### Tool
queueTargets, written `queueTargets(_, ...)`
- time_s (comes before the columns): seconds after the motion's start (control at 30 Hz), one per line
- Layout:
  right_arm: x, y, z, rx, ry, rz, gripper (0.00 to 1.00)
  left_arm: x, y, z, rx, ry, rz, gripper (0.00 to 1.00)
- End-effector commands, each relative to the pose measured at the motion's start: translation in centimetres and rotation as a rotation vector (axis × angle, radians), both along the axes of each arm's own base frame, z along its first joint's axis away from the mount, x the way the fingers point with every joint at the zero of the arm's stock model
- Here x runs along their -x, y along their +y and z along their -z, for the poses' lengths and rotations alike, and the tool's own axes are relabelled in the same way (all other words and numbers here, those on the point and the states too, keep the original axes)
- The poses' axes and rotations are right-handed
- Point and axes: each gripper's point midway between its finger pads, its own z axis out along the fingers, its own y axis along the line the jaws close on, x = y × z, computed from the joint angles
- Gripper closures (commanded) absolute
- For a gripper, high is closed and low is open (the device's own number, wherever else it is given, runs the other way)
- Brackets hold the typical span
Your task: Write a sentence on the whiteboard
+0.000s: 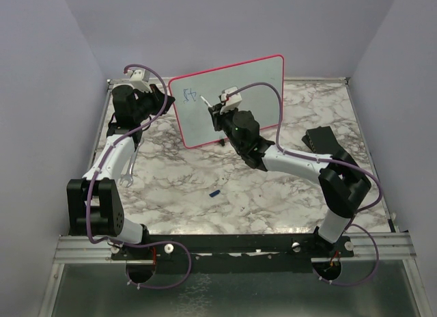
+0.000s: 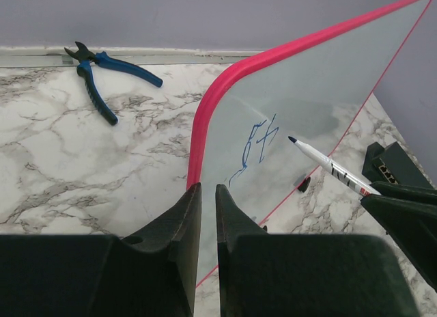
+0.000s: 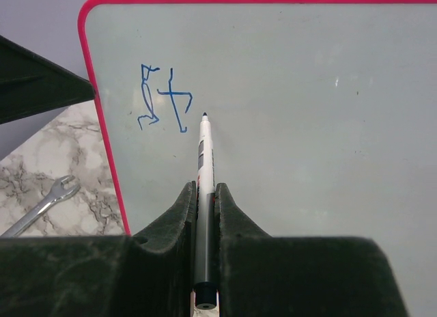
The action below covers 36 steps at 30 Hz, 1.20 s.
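Note:
The whiteboard (image 1: 252,91) stands tilted at the back of the table, with a pink-red frame; it also shows in the left wrist view (image 2: 321,91) and the right wrist view (image 3: 307,126). The sentence (image 3: 164,98) is only two thin blue letters, "St", near the board's top left corner (image 2: 254,145). My right gripper (image 3: 205,187) is shut on a white marker (image 3: 203,160), whose tip sits just right of the "t", close to the board. My left gripper (image 2: 205,188) is at the board's left edge (image 1: 164,98), jaws together with a thin slit and nothing between them.
Blue-handled pliers (image 2: 102,74) lie at the back left by the wall. A wrench (image 1: 128,170) lies left of the board. A small blue cap (image 1: 214,193) lies mid-table. A black block (image 1: 321,139) sits right of the board. A black board foot (image 2: 304,184) rests on the marble.

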Motion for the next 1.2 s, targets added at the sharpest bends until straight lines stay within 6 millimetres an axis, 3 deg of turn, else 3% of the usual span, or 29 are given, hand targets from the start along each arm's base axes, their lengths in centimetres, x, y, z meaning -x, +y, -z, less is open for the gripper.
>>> queueTargets(0.0, -0.7, -0.3, -2.7, -0.043, -0.054, 0.036, 0.99, 0.1, -0.6, 0.6, -0.003, 0.005, 0.027, 0.85)
queueTargets(1.17, -1.9, 0.6, -0.5, 0.019, -0.023, 0.028, 0.99, 0.0, -1.7, 1.4, -0.003, 0.023, 0.052, 0.85)
